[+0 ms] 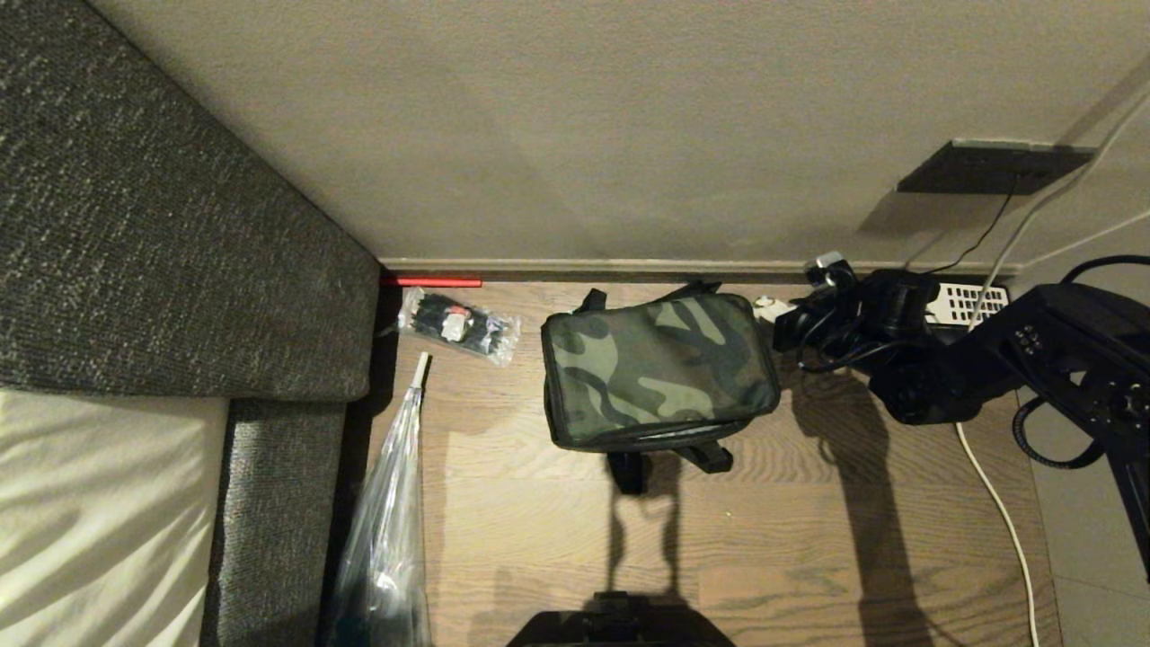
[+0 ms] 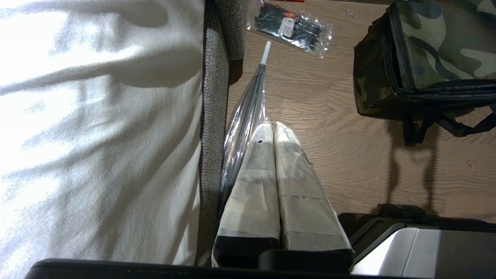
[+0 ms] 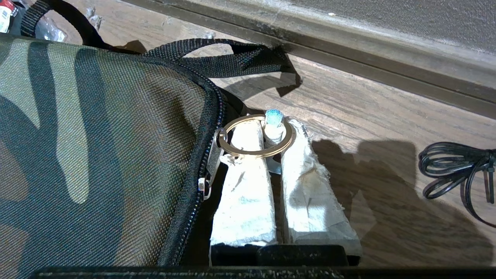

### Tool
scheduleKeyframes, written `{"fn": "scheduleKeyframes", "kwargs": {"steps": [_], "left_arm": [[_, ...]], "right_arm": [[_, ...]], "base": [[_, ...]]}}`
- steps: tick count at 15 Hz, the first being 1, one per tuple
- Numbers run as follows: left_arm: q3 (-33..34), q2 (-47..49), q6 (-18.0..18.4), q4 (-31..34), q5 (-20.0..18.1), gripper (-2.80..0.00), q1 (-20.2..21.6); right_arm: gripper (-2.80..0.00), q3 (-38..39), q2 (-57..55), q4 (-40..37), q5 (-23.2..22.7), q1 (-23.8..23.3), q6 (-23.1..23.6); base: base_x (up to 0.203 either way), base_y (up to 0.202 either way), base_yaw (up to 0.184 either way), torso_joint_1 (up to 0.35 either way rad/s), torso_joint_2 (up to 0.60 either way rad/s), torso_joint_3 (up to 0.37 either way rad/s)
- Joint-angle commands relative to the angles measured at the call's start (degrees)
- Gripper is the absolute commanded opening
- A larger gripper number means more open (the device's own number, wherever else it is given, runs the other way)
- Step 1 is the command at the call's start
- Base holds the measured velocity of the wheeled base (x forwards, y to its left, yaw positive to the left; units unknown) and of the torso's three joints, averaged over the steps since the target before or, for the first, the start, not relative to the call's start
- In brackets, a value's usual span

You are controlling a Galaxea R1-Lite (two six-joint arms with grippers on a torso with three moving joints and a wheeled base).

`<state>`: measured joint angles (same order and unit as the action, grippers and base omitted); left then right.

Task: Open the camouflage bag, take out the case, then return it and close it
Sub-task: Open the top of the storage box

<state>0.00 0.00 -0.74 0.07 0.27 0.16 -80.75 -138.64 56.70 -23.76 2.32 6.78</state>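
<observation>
The camouflage bag [image 1: 656, 368] stands unzipped along the front, lid down, on the wooden floor near the wall, black straps sticking out front and back. It also shows in the left wrist view [image 2: 438, 50] and the right wrist view [image 3: 97, 147]. My right gripper [image 1: 780, 322] is at the bag's far right corner. Its taped fingers are shut [image 3: 273, 126] on a small white, blue-tipped tab of the zip pull. The pull's brass ring [image 3: 254, 154] lies over one finger and links to the slider [image 3: 211, 170]. The case is hidden. My left gripper [image 2: 273, 126] hangs shut and empty over the floor by the sofa.
A grey sofa [image 1: 162, 225] with a pale cushion fills the left. A clear packet of black ties [image 1: 460, 325] and a long plastic-wrapped item [image 1: 386, 521] lie beside it. The skirting board [image 1: 629, 267] runs behind the bag. A white cable [image 1: 997, 503] and coiled black cord [image 3: 457, 170] lie right.
</observation>
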Motion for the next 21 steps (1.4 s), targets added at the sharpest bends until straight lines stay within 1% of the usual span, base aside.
{"fn": "scheduleKeyframes", "kwargs": {"steps": [1,5,9,14,21], "left_arm": [[0.09,0.0,-0.05,0.01,0.0,-2.8,0.02],[0.08,0.0,-0.05,0.01,0.0,-2.8,0.02],[0.09,0.0,-0.05,0.01,0.0,-2.8,0.02],[0.09,0.0,-0.05,0.01,0.0,-2.8,0.02],[0.03,0.0,-0.05,0.01,0.0,-2.8,0.02]], "right_arm": [[-2.8,-0.02,-0.31,0.26,-0.15,0.14,-0.01],[-2.8,3.08,0.51,0.05,-0.22,0.26,-0.31],[-2.8,4.99,2.92,-0.27,-0.32,1.02,-4.26],[-2.8,7.08,5.75,0.07,-0.58,1.38,-4.93],[-2.8,6.93,6.46,0.34,-0.76,2.78,-5.02]], "base": [[0.0,0.0,0.0,0.0,0.0,0.0],[0.0,0.0,0.0,0.0,0.0,0.0],[0.0,0.0,0.0,0.0,0.0,0.0],[0.0,0.0,0.0,0.0,0.0,0.0],[0.0,0.0,0.0,0.0,0.0,0.0]]}}
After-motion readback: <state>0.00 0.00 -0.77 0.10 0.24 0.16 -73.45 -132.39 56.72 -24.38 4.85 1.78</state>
